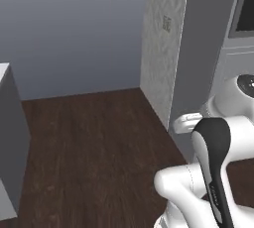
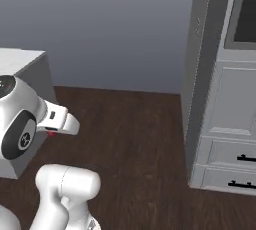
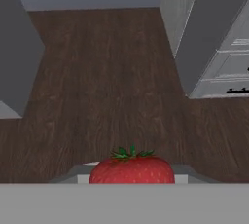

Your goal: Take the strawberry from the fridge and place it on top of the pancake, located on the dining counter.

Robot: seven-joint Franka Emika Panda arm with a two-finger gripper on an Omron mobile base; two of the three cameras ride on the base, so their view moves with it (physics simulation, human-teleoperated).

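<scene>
The strawberry (image 3: 132, 169) is bright red with a green leafy cap. It sits low in the hand view, and my gripper (image 3: 132, 179) is shut on it, with a grey finger on each side. In the right base view a red sliver of the strawberry (image 2: 51, 133) peeks out under my white hand, held above the dark wooden floor. My hand also shows in the left base view, next to the tall grey panel. The fridge and the pancake are out of view.
A tall dark grey side panel (image 1: 198, 48) with light grey drawers and black handles (image 2: 240, 159) stands on the right. A grey block with a pale top (image 2: 25, 64) stands on the left. Dark wooden floor (image 3: 107, 72) runs between them to a plain grey wall.
</scene>
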